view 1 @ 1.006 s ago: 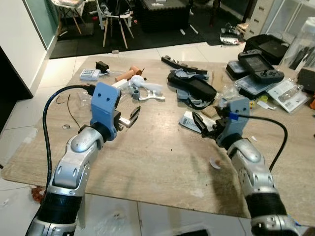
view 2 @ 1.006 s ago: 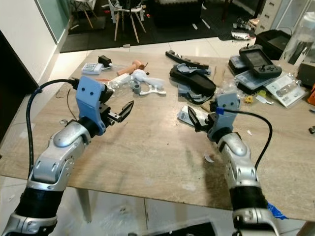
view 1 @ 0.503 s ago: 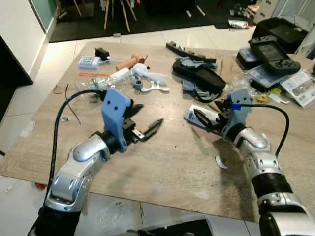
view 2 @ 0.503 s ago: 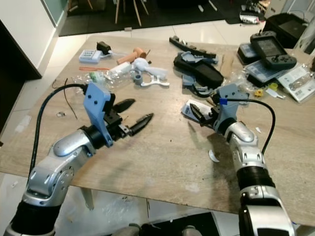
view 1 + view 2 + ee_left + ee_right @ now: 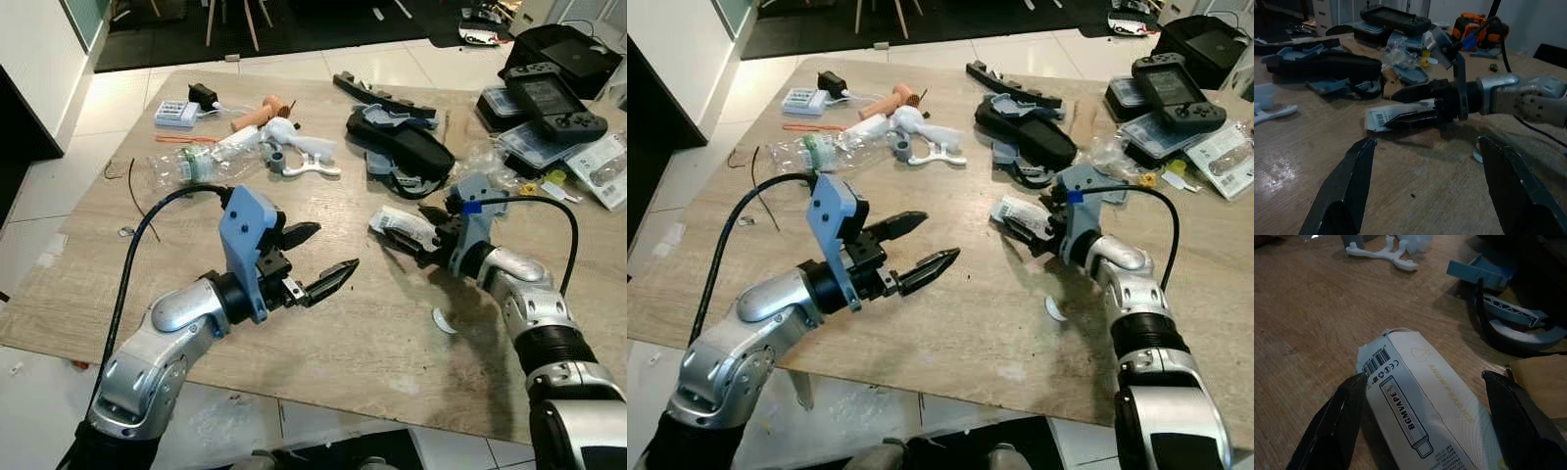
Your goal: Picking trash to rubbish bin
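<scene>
Right end effector at the vape box, left one waiting

The white vape box (image 5: 1420,396) lies flat on the wooden counter (image 5: 323,362), right of centre. The right end effector (image 5: 421,235) straddles it, fingers spread either side, not yet clenched. The left end effector (image 5: 318,259) hovers released, nearer and leftward, apart.

A white BGMVAPE carton (image 5: 1420,396) lies flat on the wooden worktop (image 5: 1308,318) between the right gripper (image 5: 1425,416)'s spread black fingers (image 5: 1337,426); beyond it sit a white plastic bracket (image 5: 1386,257) and grey-blue parts (image 5: 1503,301).
</scene>
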